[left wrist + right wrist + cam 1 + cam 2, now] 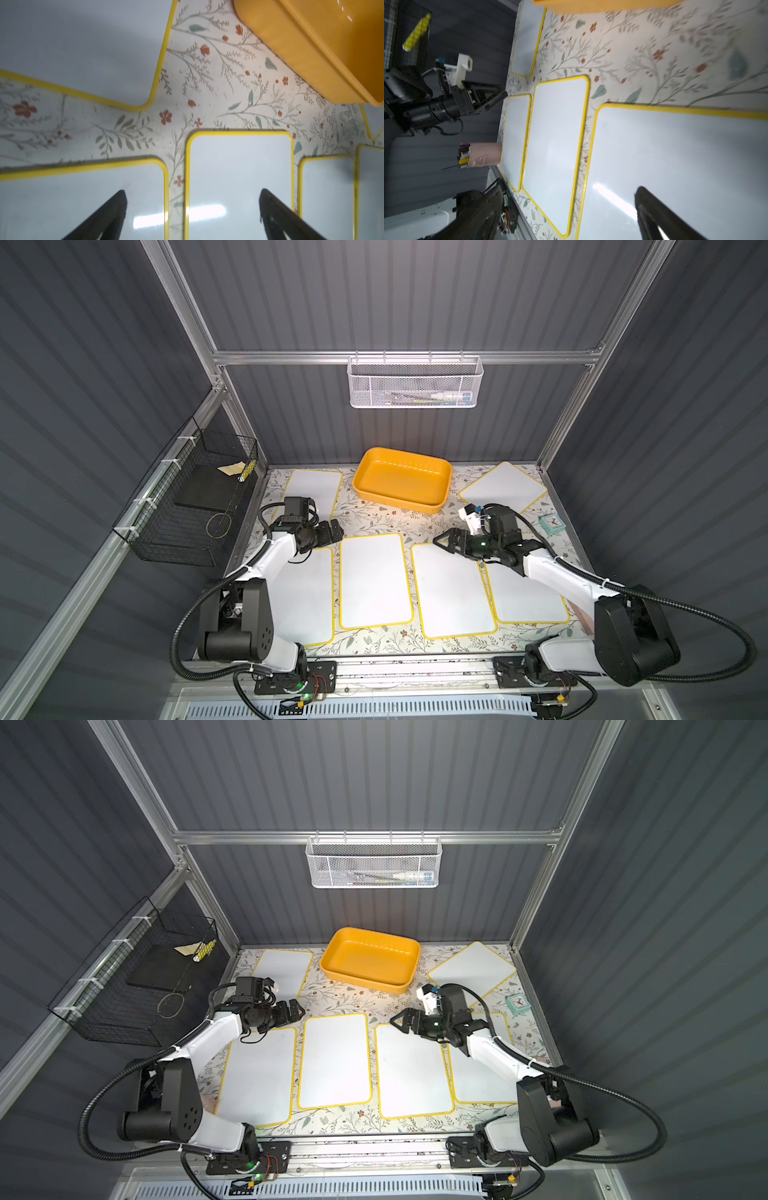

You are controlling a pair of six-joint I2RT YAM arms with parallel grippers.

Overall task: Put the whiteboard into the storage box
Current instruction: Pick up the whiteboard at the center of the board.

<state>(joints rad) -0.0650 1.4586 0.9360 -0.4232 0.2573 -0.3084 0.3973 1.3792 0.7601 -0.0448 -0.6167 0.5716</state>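
Several whiteboards with yellow rims lie flat on the floral table; one is at centre [374,580] [334,1060] [239,176]. The empty yellow-orange storage box [402,481] [370,961] [311,52] [602,6] stands at the back middle. My left gripper [336,530] [296,1010] [193,193] hovers open over the gap between the two left front boards, holding nothing. My right gripper [440,545] [398,1025] [570,189] hangs open above the far corner of the centre-right whiteboard [451,593] [675,166], also holding nothing.
A black wire basket [195,506] hangs on the left wall and a white mesh basket [415,383] on the back rail. A small teal clock [552,523] sits at the right edge. A pink pen cup [483,154] stands by the front left board.
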